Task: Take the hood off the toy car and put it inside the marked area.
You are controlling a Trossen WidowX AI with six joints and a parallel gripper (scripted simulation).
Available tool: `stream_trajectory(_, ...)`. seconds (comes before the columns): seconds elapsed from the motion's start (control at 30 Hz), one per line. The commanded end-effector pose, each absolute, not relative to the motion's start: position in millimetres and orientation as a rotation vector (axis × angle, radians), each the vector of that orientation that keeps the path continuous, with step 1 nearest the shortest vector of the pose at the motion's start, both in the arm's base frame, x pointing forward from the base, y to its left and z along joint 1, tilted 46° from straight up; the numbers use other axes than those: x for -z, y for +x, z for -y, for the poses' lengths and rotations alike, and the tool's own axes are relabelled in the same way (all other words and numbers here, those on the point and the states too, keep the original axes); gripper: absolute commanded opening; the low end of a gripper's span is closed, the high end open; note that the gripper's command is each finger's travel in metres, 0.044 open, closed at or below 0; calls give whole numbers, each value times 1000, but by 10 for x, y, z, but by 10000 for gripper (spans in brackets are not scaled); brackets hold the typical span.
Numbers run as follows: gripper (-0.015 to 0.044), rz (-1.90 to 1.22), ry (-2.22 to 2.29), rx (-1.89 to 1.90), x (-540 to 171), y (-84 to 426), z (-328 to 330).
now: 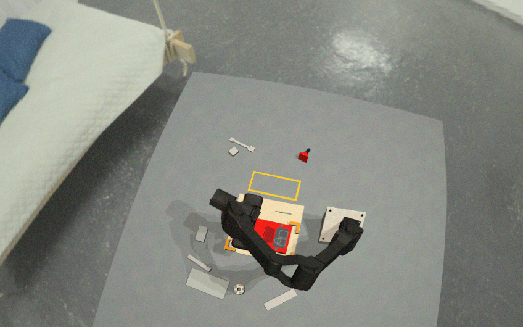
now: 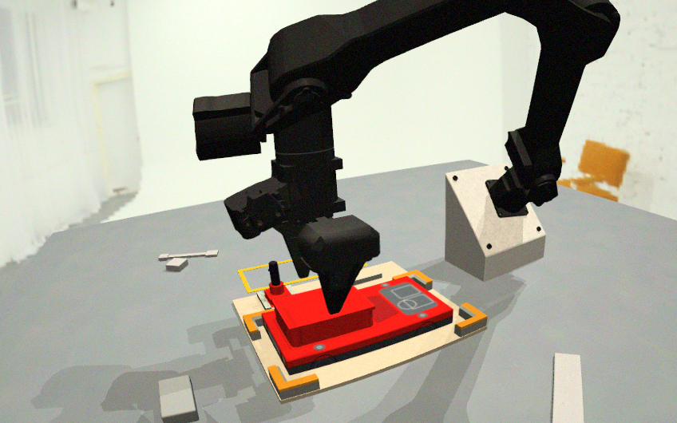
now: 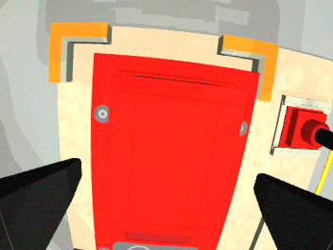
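From my top camera I see the yellow-outlined marked area (image 1: pixel 274 186) on the grey table (image 1: pixel 385 231), just beyond the cream base board (image 1: pixel 287 216), a detail my wrist camera misses almost entirely. The wrist camera instead looks straight down on the red toy car (image 3: pixel 170 167), with the two black fingertips spread wide to either side of it and the red hood between them. The exterior camera alone shows height: the hood (image 2: pixel 319 311) is a raised red block, sitting on the car body, on the half away from the grey panel with outlined shapes (image 2: pixel 409 298). The car rests on the board, framed by orange corner brackets (image 2: pixel 294 383). My arm rises from a white wedge mount (image 2: pixel 486 239), arches over, and points the gripper (image 2: pixel 331 291) straight down, its near fingertip in front of the hood's side; I cannot tell whether it touches
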State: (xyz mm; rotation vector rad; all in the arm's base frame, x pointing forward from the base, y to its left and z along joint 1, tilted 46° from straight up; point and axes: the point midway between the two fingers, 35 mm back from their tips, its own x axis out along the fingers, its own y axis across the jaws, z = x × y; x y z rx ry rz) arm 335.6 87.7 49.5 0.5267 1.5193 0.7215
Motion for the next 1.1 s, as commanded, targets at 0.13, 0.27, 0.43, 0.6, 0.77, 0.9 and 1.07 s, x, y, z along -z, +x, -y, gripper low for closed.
stream_trajectory(0.13,440,-1527,537,-720,-440,3323,-922)
stream_trajectory(0.27,440,-1527,537,-721,-420,3318,-940)
stream_trajectory(0.43,440,-1527,537,-721,-413,3316,-947)
stream_trajectory(0.6,440,-1527,537,-721,-402,3315,-959)
stream_trajectory(0.77,440,-1527,537,-721,-384,3313,-976)
stream_trajectory(0.9,440,-1527,537,-721,-371,3312,-990)
stream_trajectory(1.07,440,-1527,538,-721,-354,3310,-1008)
